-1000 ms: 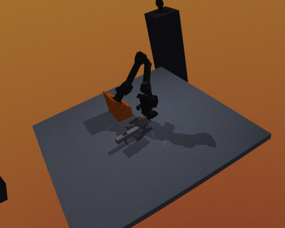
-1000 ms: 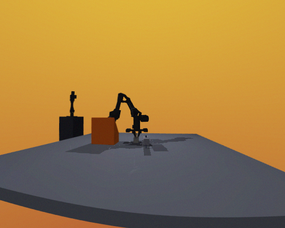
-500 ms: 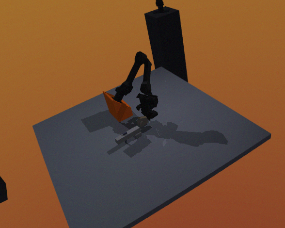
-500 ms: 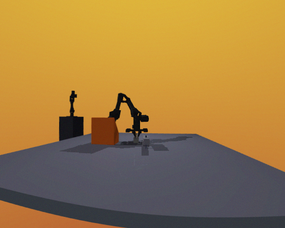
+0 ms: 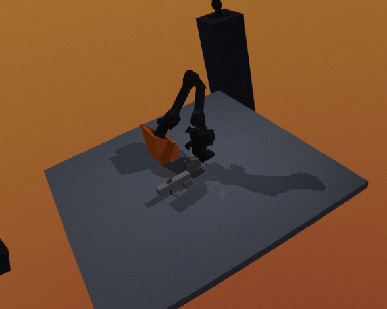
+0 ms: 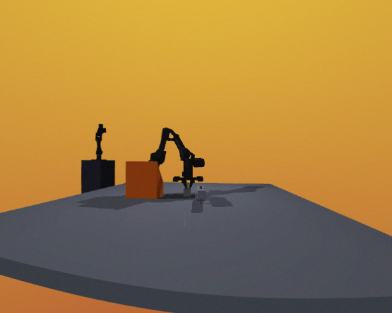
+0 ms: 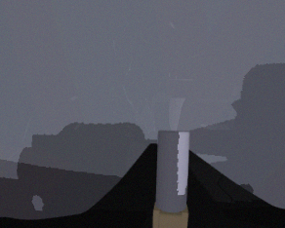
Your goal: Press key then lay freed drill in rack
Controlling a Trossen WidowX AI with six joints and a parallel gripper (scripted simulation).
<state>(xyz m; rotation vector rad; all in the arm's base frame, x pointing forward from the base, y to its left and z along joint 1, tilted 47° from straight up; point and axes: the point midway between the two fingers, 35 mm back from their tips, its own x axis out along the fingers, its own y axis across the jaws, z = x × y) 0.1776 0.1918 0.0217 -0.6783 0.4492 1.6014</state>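
Note:
My gripper [image 5: 202, 160] [image 6: 187, 187] [image 7: 165, 151] points down and is shut on the drill. The drill [image 5: 193, 163] [image 6: 187, 192] [image 7: 172, 171] has a tan part and, in the wrist view, a grey cylinder standing up between the black fingers. It is low over the table, apart from the pale grey block in the exterior view. The pale grey block [image 5: 174, 183] [image 6: 201, 193] is long and lies beside the gripper. Small dark blue tabs [image 5: 169, 181] [image 6: 201, 187] stick out of it; I cannot tell whether one is the key. I cannot make out the rack for certain.
An angular orange housing [image 5: 160, 149] [image 6: 141, 180] stands around the arm's base. A tall dark pillar [image 5: 227, 56] [image 6: 97, 175] with a small dark figure on top stands at the far edge of the grey table [image 5: 120, 252] [image 6: 189, 262]. Arm shadows cross the table.

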